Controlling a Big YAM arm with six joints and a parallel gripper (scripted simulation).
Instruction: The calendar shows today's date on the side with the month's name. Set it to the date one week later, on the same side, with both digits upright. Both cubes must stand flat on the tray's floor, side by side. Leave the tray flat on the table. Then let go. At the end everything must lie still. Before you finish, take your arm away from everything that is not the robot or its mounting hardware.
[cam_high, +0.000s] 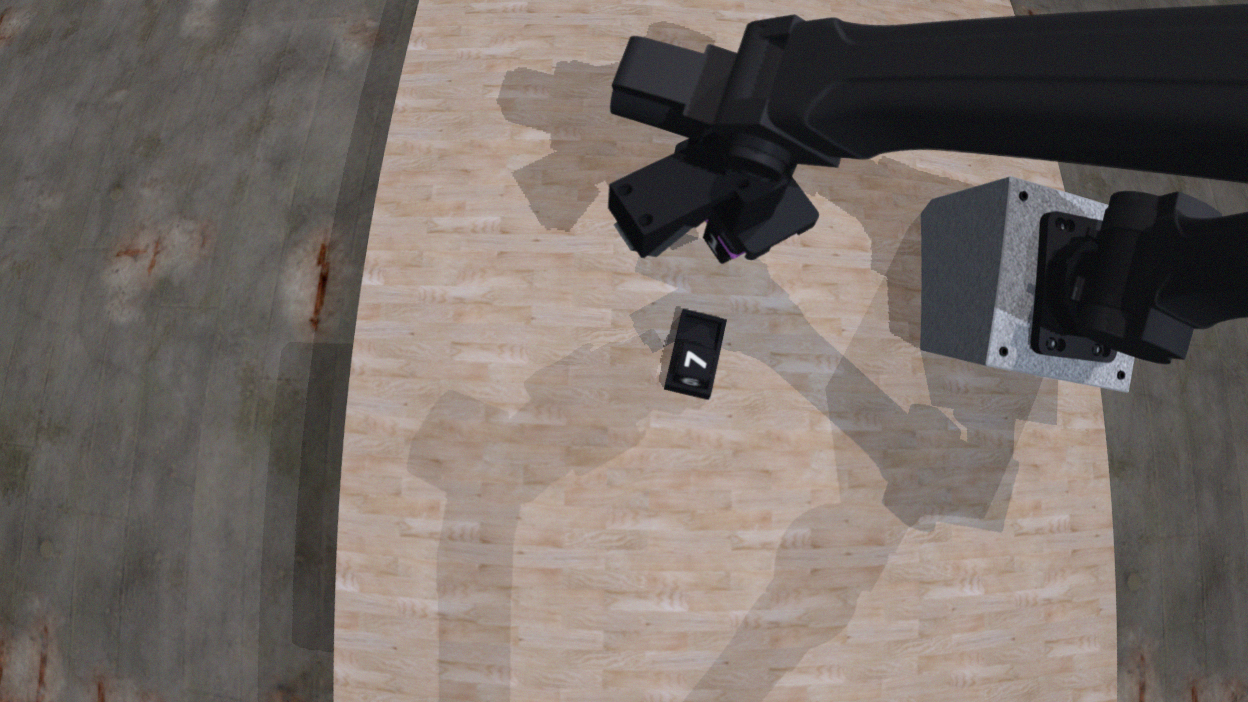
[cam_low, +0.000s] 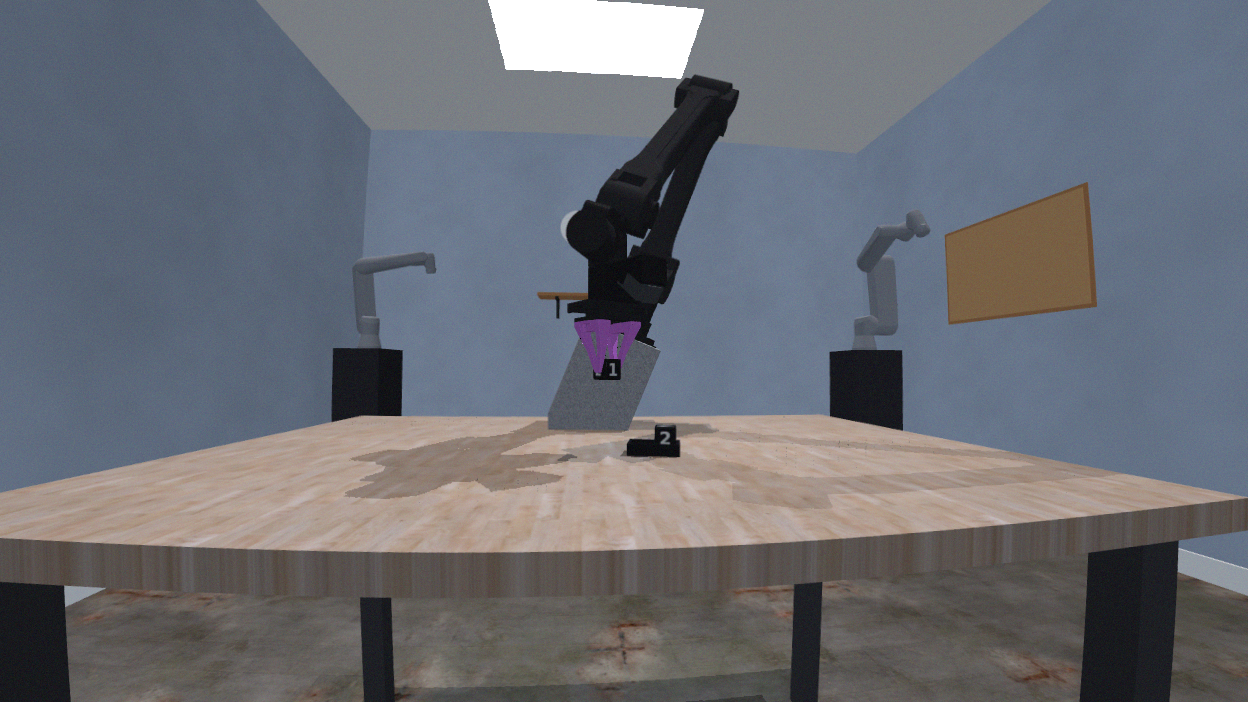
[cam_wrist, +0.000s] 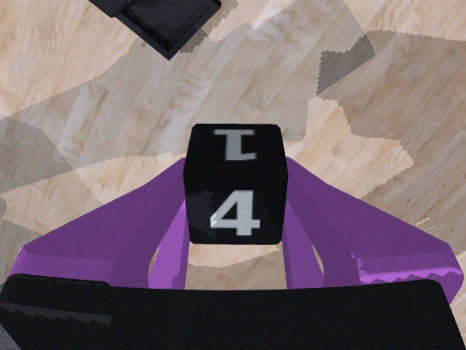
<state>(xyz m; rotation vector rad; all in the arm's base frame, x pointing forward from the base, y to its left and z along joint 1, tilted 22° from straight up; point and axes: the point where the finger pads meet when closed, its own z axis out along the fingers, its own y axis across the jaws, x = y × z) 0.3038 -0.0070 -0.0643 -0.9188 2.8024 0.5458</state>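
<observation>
A robotics lab: blue walls, a wood-plank surface (cam_low: 610, 523), grey idle arms on black pedestals (cam_low: 366, 382) at ten and two o'clock, a corkboard (cam_low: 1019, 254).

Your black tray (cam_high: 705, 332) lies flat on the table, holding one cube (cam_high: 693, 359) at one end, 7 up. The other cube (cam_wrist: 236, 183), showing 4 and 1, hangs above the table, clamped in the purple fingers.

From my station I see the pale wood counter (cam_low: 261, 488) on dark legs. Behind its far edge stand two black pedestals (cam_low: 366, 384), each carrying a grey idle arm (cam_low: 370, 288). An orange board (cam_low: 1019, 254) hangs on the blue wall to the counter's right, and a ceiling light panel (cam_low: 602, 36) glows above it.
</observation>
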